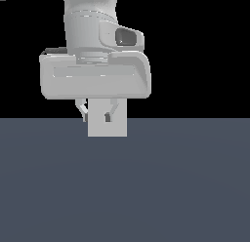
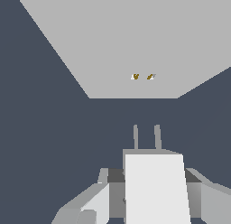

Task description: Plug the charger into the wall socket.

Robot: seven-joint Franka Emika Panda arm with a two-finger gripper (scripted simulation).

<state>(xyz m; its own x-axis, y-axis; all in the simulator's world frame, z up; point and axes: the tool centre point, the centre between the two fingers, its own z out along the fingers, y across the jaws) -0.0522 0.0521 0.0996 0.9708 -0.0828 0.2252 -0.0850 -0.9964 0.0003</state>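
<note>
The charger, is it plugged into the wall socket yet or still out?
Out. In the wrist view the charger sits between the jaws, prongs short of the wall socket, dark gap between.

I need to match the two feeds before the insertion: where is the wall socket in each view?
Exterior view: the wall socket is the upright grey panel at centre, partly behind the gripper.
Wrist view: it fills the upper half, two yellowish holes beyond the charger prongs.
Shared landmark: the gripper's fingers.
</note>
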